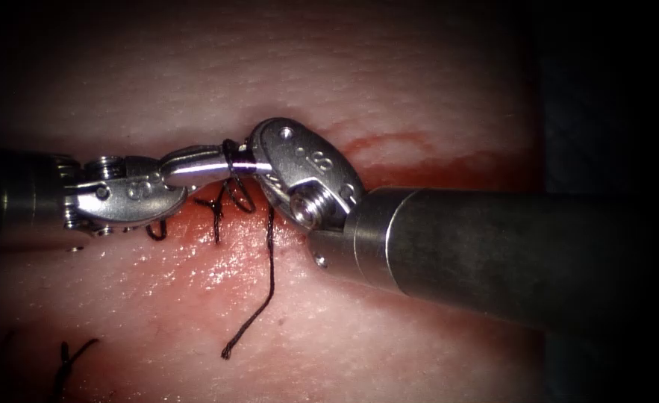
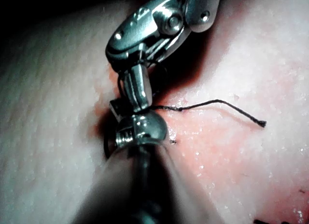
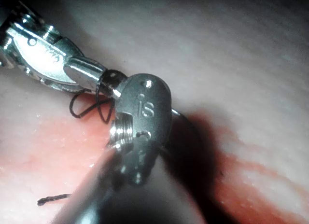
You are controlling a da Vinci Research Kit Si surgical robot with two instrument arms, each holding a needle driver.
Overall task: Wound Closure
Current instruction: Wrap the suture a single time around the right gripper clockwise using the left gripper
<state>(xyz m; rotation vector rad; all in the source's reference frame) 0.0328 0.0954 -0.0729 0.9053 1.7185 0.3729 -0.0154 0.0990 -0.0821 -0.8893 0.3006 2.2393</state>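
The left tool (image 1: 241,166) reaches in over the cut (image 1: 195,224) in the tissue (image 1: 195,67), jaws shut and tip against the right tool. A loop of dark thread (image 1: 229,155) is wrapped round the right tool's jaws, with more loops (image 1: 233,195) hanging just beneath. The right tool (image 1: 268,153) meets it from the right; its wrist (image 1: 310,179) covers what it holds. From under that wrist a thread tail (image 1: 268,276) runs down to a free end (image 1: 225,352) on the near tissue. The tail (image 2: 217,104) lies loose beside the left tool (image 2: 134,81). A thin curved needle shows beside the right tool's wrist.
Red fluid (image 1: 426,160) stains the tissue along the cut and behind the right tool's thick shaft (image 1: 493,254). Cut ends of thread (image 1: 68,358) from other stitches stick up at the near left. The tissue ends at a dark edge (image 1: 542,112) on the right.
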